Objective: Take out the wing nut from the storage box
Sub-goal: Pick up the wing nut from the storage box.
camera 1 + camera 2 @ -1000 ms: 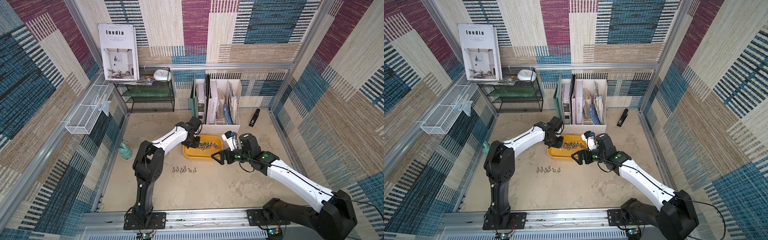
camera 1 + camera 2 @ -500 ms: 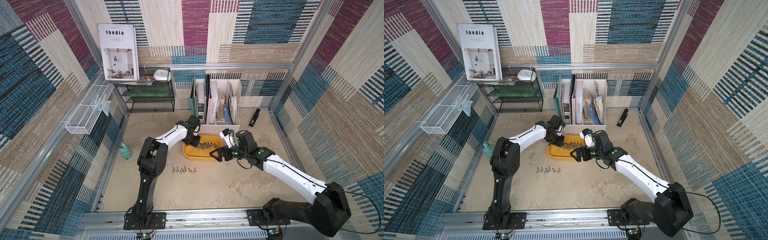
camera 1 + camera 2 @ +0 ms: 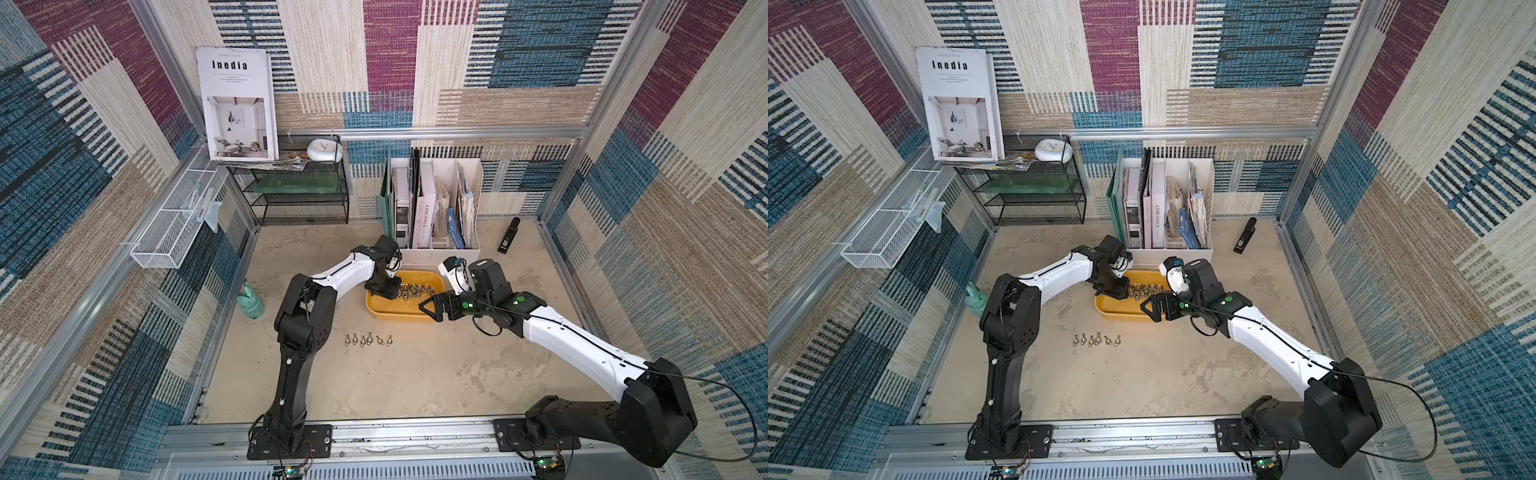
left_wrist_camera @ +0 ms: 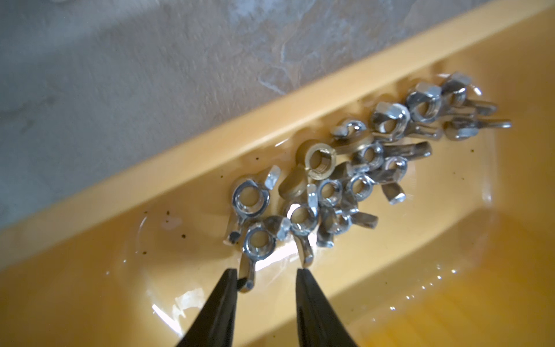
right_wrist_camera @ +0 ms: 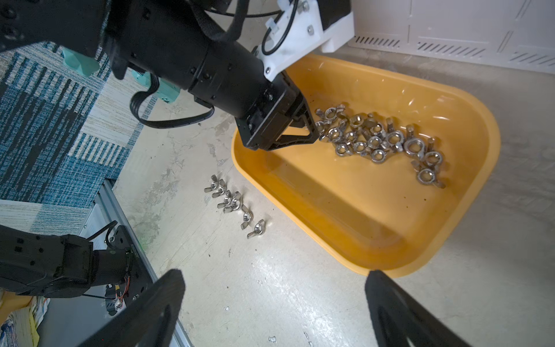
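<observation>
The left gripper [image 4: 265,272], jaws partly apart and gripping nothing, straddles one wing of the nearest silver metal wing nut [image 4: 247,275], likely because a wing offers a thin pinch. The nut lies inside the shallow yellow-orange plastic storage box [image 4: 210,156]. The right gripper [image 5: 270,300] hovers wide open by its rim.

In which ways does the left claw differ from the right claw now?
The left claw is open narrowly; the right claw is open wide. The left claw's tips are inside the storage box, at the wing nuts; the right claw is by the box's rim, apart from them. Both are black and hold nothing.
</observation>
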### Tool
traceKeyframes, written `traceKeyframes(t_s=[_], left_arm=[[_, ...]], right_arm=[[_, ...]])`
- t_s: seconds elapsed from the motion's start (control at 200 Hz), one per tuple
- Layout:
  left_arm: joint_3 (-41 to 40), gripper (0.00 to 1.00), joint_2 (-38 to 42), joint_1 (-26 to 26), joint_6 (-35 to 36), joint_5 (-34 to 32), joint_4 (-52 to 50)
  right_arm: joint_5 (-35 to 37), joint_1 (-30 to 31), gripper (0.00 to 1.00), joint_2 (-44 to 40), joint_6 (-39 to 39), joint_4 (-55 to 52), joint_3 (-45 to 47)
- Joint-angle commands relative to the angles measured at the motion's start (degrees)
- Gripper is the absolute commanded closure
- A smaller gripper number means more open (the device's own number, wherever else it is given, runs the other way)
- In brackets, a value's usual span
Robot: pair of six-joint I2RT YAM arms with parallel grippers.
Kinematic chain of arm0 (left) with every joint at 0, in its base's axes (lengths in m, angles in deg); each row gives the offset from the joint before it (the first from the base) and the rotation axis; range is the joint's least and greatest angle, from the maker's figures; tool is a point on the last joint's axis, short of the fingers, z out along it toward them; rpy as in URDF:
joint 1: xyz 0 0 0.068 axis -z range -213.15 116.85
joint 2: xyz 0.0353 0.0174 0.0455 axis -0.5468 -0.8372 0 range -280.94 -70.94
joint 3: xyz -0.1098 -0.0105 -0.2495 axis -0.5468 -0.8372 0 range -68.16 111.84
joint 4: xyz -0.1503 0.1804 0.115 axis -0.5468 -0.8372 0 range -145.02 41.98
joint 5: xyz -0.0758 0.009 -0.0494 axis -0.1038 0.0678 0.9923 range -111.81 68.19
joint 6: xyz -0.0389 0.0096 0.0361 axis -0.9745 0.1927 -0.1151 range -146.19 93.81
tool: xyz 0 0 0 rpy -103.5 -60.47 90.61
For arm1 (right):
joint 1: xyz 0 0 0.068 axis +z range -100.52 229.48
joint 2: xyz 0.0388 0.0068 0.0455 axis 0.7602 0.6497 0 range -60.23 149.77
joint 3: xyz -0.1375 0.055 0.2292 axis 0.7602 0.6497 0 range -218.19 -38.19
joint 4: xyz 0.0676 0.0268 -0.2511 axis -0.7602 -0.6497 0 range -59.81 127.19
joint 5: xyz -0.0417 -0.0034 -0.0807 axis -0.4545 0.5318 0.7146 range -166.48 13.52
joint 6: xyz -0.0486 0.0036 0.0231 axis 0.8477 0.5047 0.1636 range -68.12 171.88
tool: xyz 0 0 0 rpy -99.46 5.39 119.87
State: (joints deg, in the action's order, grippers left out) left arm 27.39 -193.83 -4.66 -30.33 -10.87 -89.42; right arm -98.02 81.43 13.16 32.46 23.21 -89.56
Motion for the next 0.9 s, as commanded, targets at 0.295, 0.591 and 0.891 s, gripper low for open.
traceKeyframes(t_s=[0.295, 0.591, 0.891], left_arm=[[0.14, 0.68, 0.52, 0.34, 0.23, 0.54, -0.28], [1.55, 0.68, -0.75, 0.59, 1.82, -3.73, -1.85], [1.83, 0.84, -1.40, 0.84, 2.02, -3.73, -2.10]], right_arm=[[-0.27, 0.01, 0.01, -0.52, 0.61, -0.61, 0.10], [-0.08, -0.01, 0.01, -1.09, 0.39, -0.63, 0.47], [0.09, 0.01, 0.01, -0.96, 0.26, -0.44, 0.46]])
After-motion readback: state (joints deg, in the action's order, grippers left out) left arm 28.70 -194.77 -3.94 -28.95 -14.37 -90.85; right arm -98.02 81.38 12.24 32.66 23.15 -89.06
